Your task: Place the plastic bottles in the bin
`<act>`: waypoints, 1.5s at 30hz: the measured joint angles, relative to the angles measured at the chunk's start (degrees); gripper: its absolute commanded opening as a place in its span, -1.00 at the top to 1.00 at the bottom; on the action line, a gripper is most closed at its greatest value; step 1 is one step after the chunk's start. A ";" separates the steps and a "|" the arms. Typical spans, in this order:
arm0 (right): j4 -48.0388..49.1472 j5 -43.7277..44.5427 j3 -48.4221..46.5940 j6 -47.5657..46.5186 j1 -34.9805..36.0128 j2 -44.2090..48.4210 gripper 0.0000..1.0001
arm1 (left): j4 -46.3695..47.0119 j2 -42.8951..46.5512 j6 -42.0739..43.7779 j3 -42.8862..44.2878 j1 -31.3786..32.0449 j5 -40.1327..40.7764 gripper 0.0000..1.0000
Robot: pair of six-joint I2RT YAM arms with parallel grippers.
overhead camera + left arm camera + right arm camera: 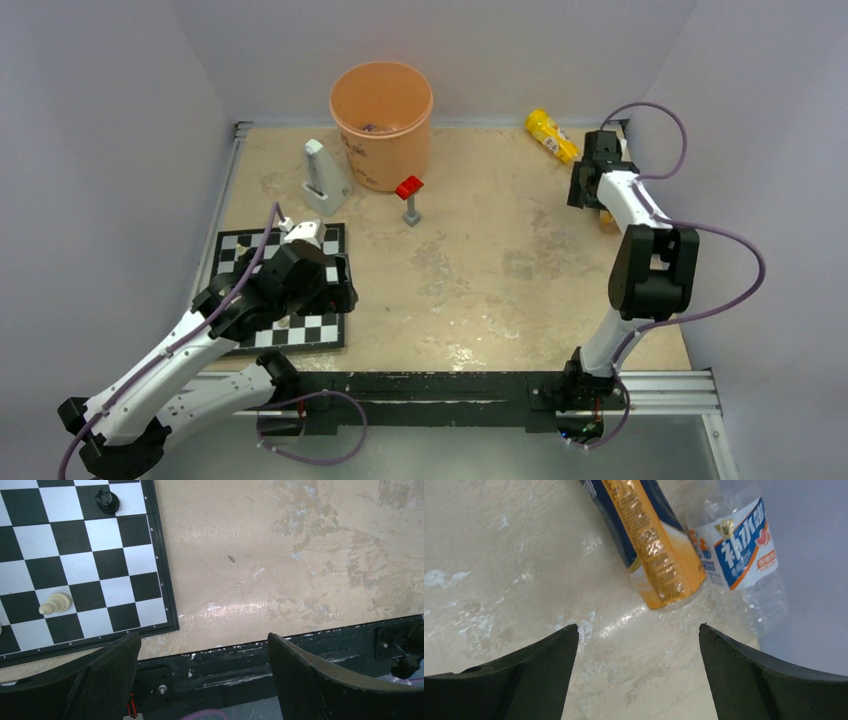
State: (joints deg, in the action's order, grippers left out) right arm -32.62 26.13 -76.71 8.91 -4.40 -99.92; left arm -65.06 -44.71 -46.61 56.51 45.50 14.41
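Orange-labelled bottle (659,545) and clear bottle (739,545) lie side by side on the table (499,570) against the far right wall, well apart from the bin (385,150). Your right tool (638,627) hangs over them, jaws spread. Left tool (203,636) gapes too, beside the chessboard (115,570).

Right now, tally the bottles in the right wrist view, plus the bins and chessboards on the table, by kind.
Plastic bottles: 2, the orange-labelled bottle and the clear bottle.
Bins: 1, the orange bin.
Chessboards: 1, the chessboard.
Total: 4.
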 measured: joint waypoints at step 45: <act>6.03 -7.78 3.23 -6.49 8.94 19.17 0.26 | -0.59 -10.08 7.67 18.29 -5.40 0.33 -1.00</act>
State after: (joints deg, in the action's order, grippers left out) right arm -26.59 18.35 -73.47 2.42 4.54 -80.75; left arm -65.65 -54.78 -38.94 74.81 40.10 14.74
